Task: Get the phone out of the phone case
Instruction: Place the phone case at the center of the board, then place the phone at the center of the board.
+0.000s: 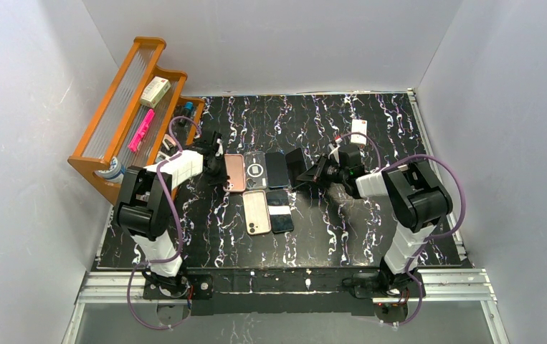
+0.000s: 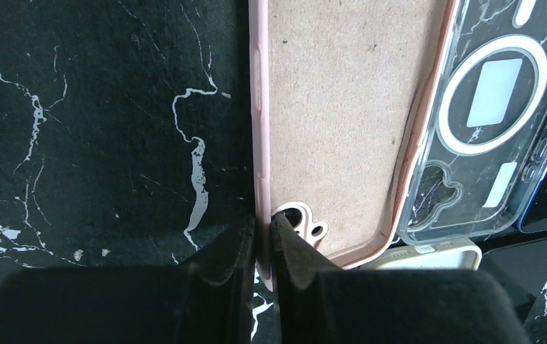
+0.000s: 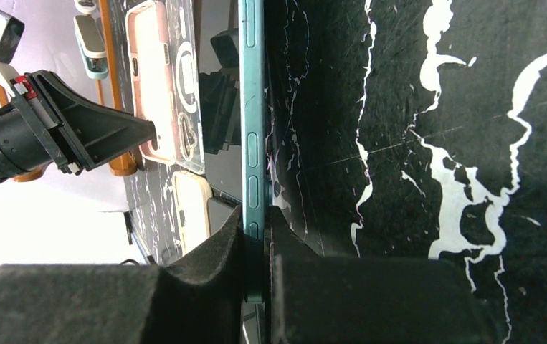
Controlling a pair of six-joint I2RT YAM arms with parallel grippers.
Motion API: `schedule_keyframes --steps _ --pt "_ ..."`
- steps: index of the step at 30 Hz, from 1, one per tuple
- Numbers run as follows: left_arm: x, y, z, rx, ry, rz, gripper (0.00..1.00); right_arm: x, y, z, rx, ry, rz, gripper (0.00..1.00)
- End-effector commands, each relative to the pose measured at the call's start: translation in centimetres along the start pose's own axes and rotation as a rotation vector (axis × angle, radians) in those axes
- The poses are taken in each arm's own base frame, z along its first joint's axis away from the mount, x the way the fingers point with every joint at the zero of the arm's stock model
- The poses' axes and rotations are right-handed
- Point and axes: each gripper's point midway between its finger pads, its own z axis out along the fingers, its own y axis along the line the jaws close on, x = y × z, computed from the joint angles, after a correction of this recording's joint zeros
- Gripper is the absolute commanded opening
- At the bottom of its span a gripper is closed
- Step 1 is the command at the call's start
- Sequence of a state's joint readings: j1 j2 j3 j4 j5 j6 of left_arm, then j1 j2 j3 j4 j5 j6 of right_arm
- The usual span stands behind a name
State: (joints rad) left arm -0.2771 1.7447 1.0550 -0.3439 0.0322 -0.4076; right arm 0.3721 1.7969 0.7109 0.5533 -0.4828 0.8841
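The right gripper (image 3: 256, 228) is clamped on the thin edge of the phone (image 3: 251, 107), tipped up beside the other phones. The left gripper (image 2: 263, 233) pinches the wall of the empty-looking pink case (image 2: 327, 107). With a grip that skinny, the phone could easily slip and smack the table (image 3: 435, 143).

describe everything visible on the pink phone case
The pink case lies empty, open side up, on the marbled table: tan felt-like lining, soft-looking pink rim with button bumps, camera cut-out at one corner. The left gripper pinches its side wall by that cut-out; a clear case lies along the opposite rim.
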Motion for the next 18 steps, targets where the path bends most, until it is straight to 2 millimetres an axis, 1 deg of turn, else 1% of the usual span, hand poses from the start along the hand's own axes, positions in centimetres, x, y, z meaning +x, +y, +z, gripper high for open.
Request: schedule_keyframes --steps 1,3,7,10,13,15,18 --pt "0.7 0.0 0.3 0.004 0.044 0.012 0.09 0.4 0.7 0.5 -0.056 0.045 0.002 0.08" --pt "0.9 0.3 0.3 -0.012 0.050 0.011 0.13 0.9 0.1 0.5 -0.042 0.063 0.006 0.12" --pt "1.2 0.6 0.2 -0.027 0.062 0.009 0.21 1.2 -0.8 0.6 -0.003 0.081 -0.020 0.24" --pt "1.3 0.9 0.0 -0.046 0.063 0.010 0.27 1.2 -1.6 0.6 0.044 0.096 -0.048 0.35" --pt "1.0 1.4 -0.4 -0.075 0.049 0.006 0.35 1.3 -2.3 0.5 0.093 0.113 -0.079 0.47" --pt "0.9 1.7 -0.8 -0.090 0.041 0.001 0.44 1.4 -2.9 0.3 0.139 0.119 -0.106 0.54" --pt "0.6 2.0 -1.6 -0.110 0.019 -0.006 0.63 1.5 -3.8 -0.4 0.215 0.116 -0.139 0.63"
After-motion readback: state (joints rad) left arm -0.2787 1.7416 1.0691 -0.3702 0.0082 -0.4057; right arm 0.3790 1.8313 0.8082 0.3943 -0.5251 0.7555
